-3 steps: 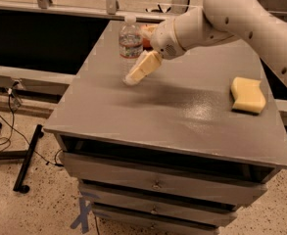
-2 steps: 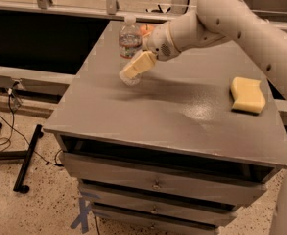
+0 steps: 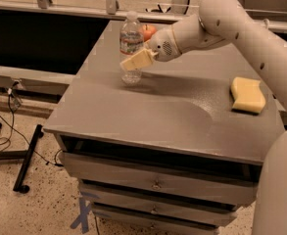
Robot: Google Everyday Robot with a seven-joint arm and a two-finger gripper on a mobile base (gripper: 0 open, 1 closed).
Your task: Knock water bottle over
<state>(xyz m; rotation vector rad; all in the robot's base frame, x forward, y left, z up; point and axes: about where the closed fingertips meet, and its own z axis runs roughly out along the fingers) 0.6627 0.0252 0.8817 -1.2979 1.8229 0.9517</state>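
Since a second ago our gripper has crept closer to the water bottle and now crosses its lower half. Our arm reaches in from the bottle's right. The table lies open in front of the bottle, with its left edge near and its back edge just behind. A yellow sponge lies well apart to the bottle's right. The bottle stands upright. Our fingers are still apart, closing around the bottle. An apple sits just behind the bottle.
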